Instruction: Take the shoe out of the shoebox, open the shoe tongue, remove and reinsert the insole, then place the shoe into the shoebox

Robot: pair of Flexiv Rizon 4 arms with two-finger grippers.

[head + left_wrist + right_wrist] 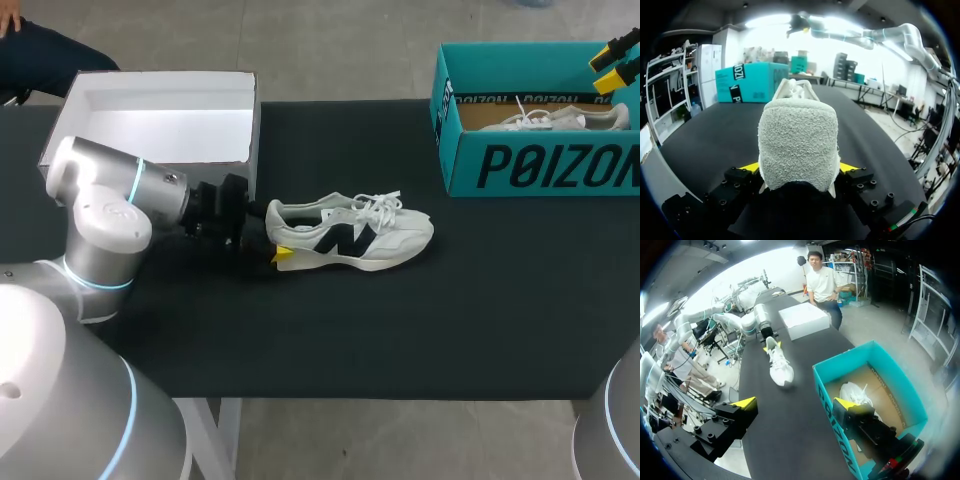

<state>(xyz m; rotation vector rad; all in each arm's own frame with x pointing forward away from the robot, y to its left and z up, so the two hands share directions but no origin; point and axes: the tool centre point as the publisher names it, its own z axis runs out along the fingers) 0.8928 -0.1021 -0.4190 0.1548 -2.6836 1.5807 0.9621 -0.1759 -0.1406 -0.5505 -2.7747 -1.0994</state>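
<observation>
One white shoe [350,232] lies on the black desk [400,330], its heel gripped by the left jaws.

Coming in from the left side, the left arm [110,205] lies low over the matte, dark desk. Its jaws are closed on the shoe's towelling heel [797,145], with a yellow fingertip [751,167] showing at either side. The shoe rests on its sole near the middle of the desk, toe pointing toward the teal shoebox [540,165], which stands well apart at the far right corner. Inside the shoebox lies what looks like a second pale shoe [855,392], partly hidden by the wall. The right jaws hang above the shoebox, spread wide and holding nothing, one finger over the shoebox's inside and the other over the desk beside it. An open white box [253,130] sits at the far left corner, behind the left arm.
</observation>
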